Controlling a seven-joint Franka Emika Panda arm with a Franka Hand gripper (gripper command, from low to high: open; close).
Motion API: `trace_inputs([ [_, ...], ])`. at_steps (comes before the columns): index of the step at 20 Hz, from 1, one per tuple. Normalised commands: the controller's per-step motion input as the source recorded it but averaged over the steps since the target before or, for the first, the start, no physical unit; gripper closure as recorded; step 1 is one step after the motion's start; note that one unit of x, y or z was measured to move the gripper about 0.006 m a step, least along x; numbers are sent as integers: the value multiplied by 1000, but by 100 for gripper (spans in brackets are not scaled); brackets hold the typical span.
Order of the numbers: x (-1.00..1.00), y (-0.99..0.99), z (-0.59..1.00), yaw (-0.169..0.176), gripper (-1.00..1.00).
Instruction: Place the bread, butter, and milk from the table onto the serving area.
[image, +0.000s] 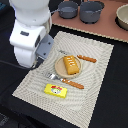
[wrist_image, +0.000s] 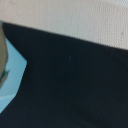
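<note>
The bread (image: 71, 65) lies on the round tan plate (image: 60, 66) in the middle of the serving area (image: 95, 75); the butter (image: 56, 90) rests flat on the mat's near part, just beside the fork (image: 64, 80); the knife (image: 86, 58) lies beyond the plate. The arm (image: 31, 37) looms at the exterior view's left — its gripper is hidden, so I cannot tell its state; the wrist view shows a pale-blue shape (wrist_image: 11, 80), perhaps the milk, against the black table (wrist_image: 75, 80).

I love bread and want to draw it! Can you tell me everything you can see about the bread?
The bread is a small oblong loaf, golden-orange, with pale scored lines across its top. It looks baked and whole. It lies flat and slightly slanted on the round tan plate, nearly as long as the plate is wide. Only the plate touches it; the gripper is nowhere near.
</note>
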Motion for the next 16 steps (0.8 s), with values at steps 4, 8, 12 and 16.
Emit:
trace_inputs([
  [4,-809,610,131,43,-100],
  [8,-709,587,93,83,-100],
  [12,-674,544,-10,114,-100],
  [16,-670,421,-188,123,-100],
])
